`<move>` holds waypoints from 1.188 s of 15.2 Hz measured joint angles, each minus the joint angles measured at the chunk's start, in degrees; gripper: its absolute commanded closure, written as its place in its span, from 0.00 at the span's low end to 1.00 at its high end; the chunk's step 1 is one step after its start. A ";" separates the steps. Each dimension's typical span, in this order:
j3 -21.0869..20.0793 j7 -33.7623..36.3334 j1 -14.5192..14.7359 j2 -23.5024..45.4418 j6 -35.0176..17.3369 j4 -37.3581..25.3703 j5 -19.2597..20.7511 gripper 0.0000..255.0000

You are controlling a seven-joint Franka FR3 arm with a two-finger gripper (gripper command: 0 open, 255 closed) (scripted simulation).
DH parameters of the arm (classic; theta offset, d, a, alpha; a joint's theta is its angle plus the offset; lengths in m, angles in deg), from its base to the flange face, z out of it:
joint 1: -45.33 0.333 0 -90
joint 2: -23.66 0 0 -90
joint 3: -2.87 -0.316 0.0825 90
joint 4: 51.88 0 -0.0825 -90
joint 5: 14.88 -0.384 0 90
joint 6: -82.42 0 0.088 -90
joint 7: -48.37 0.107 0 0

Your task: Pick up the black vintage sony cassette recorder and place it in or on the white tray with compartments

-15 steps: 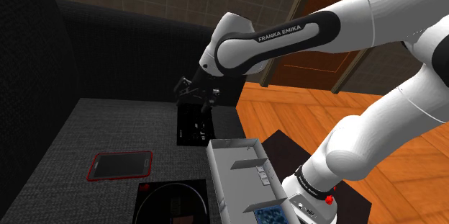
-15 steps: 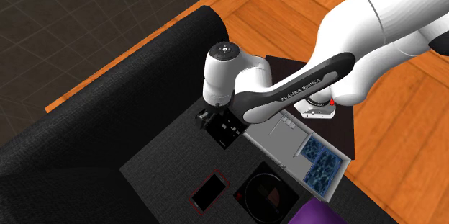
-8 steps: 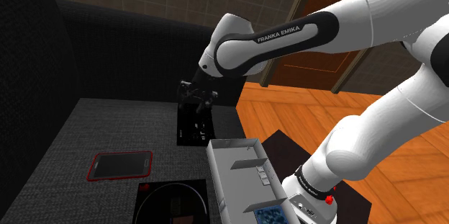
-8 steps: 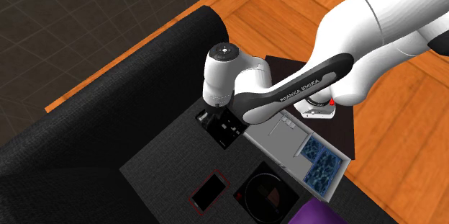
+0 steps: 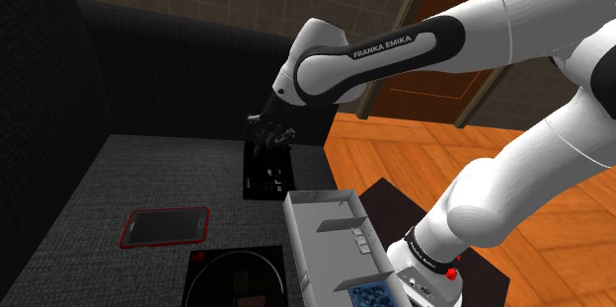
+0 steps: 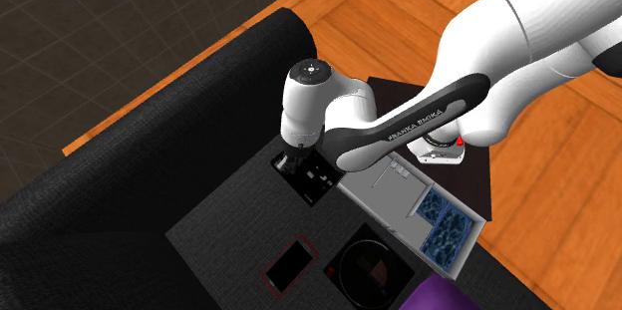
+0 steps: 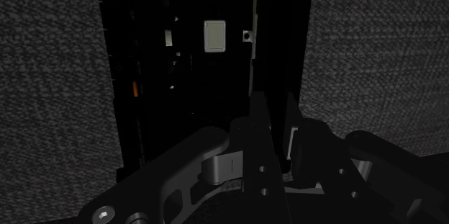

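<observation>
Reaching up and over from its stand, the big white arm (image 5: 395,48) bends at a dark elbow and points its hand straight down. The black gripper (image 5: 269,139) sits right on top of the cassette recorder (image 5: 265,179). In the wrist view the two fingers (image 7: 259,136) stand very close, with just a thin gap, pinched on a narrow strip of the recorder near one long side. The recorder is a flat black box with straight edges, a small pale square and a few tiny pale bits on its face. It lies on the sofa seat (image 5: 148,177), which looks like rough dark grey woven cloth. Just beside it, toward the stand, lies the white tray (image 5: 301,236). The tray is long, with low walls, thin walls inside that split it up, and a blue speckled patch at the end near the stand. Also on the seat are a flat dark slab with a red rim (image 5: 165,226) and a black square thing with a round ring on it (image 5: 237,275). The floor (image 5: 395,157) past the sofa is shiny orange wood.
</observation>
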 measured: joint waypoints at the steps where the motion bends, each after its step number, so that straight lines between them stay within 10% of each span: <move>1: 0.00 0.00 0.00 0.00 0.01 0.00 0.00 1.00; 18: 1.29 3.29 -0.81 -5.93 12.67 -6.95 2.17 1.00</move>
